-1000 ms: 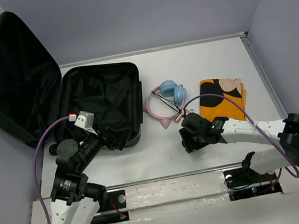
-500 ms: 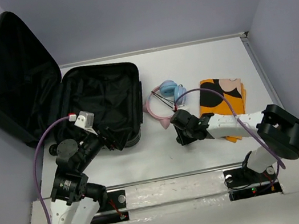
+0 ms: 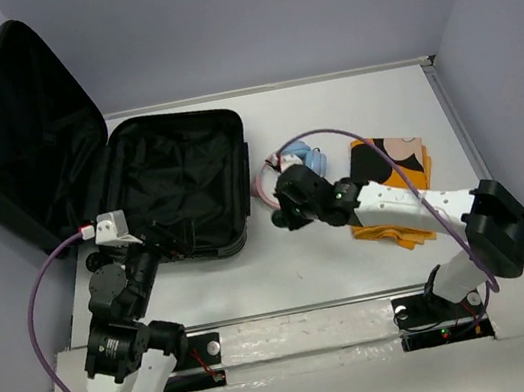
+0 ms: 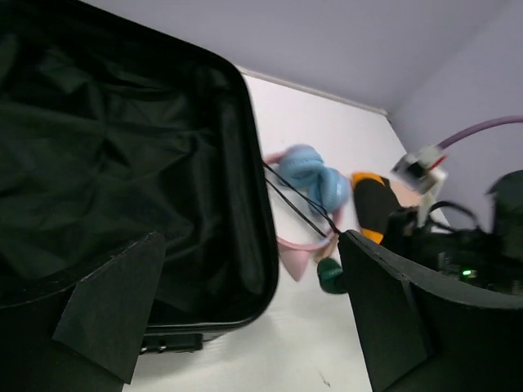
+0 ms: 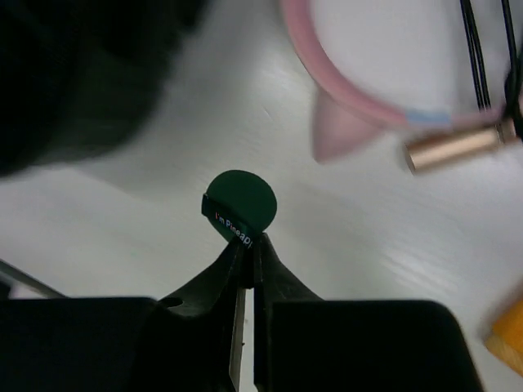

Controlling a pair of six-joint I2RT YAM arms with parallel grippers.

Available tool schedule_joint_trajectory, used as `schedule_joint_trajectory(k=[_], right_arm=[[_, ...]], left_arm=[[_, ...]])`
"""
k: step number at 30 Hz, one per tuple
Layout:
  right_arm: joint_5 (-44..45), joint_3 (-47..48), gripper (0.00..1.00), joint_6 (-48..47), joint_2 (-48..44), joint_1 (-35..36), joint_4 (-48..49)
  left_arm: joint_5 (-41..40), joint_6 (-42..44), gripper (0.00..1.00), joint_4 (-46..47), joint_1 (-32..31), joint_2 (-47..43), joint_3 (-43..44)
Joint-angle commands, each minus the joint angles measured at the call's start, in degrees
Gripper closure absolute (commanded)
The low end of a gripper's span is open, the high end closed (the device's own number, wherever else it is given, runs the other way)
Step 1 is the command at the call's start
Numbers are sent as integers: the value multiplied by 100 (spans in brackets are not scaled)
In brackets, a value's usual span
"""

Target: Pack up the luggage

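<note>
The luggage lies open at the left of the counter, its lid raised toward the left wall. The left gripper hangs over its near rim, jaws spread wide and holding nothing. The right gripper is just right of the case, over bare counter. Its jaws pinch a small dark green disc beside the pink-and-blue headphones. The disc's label reads "I'm Pineap"; the rest seems cut off by the jaws. An orange cloth lies farther right.
</note>
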Motion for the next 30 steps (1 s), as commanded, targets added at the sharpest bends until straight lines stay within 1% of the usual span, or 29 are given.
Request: schedule_joint_trajectory(k=[1,2,3,4,5,6,7,8,9,10,12,13,14,15,17,18,19,21,23,24,27,30], right_arm=[[-526,1931,93,-381,670,62,873],[-657,2744,93,-372,924,62,882],[-920,3135,90,-346,1414,114,891],[-1027,3479,77,-337,1654,115,908],[-1097,3795,61,-337,1865,115,847],[-1081,4260,27,-363,2137,115,551],[-1002,4308,16,-450,2140,115,470],[-784,4021,10,-468,1966,115,478],[-642,3783,9,-486,1964,115,478],[-502,3503,10,-460,1668,54,478],[-64,2870,15,-390,1289,-96,513],[70,2232,18,-355,1113,-218,548],[228,1930,24,-250,755,-280,548],[577,1378,43,-197,595,-333,539],[895,900,58,-57,217,-551,513],[975,698,77,-12,119,-640,487],[1028,513,80,23,49,-737,469],[1081,92,79,67,-109,-973,460],[1038,-120,74,68,-180,-1106,469],[925,-261,65,68,-207,-1159,460],[880,-341,47,85,-93,-1221,469],[871,-253,46,199,205,-1335,539]], left_arm=[[-1023,-249,1,-92,425,-441,203],[-1023,-240,1,-83,478,-520,186],[-962,-223,1,-22,531,-660,168],[-944,-214,1,5,549,-705,142],[-918,-205,1,14,549,-731,142],[-909,-205,1,-12,549,-723,168],[-918,-205,1,-21,549,-705,168],[-840,-188,1,-12,549,-670,168],[-769,-170,1,5,549,-644,168],[-681,-144,1,40,549,-617,142],[-470,-109,1,102,549,-477,133],[-435,-82,1,111,549,-424,133],[-400,-82,1,111,549,-372,124],[-347,-56,1,119,549,-275,133],[-199,-56,1,128,549,-213,133],[-154,-47,1,120,549,-195,133],[-153,-47,1,120,549,-213,133],[-127,-64,1,146,549,-257,124],[-136,-56,1,137,549,-300,124],[-136,-56,1,137,549,-318,116],[-109,-56,1,172,540,-310,107],[-92,-65,1,164,540,-222,107]])
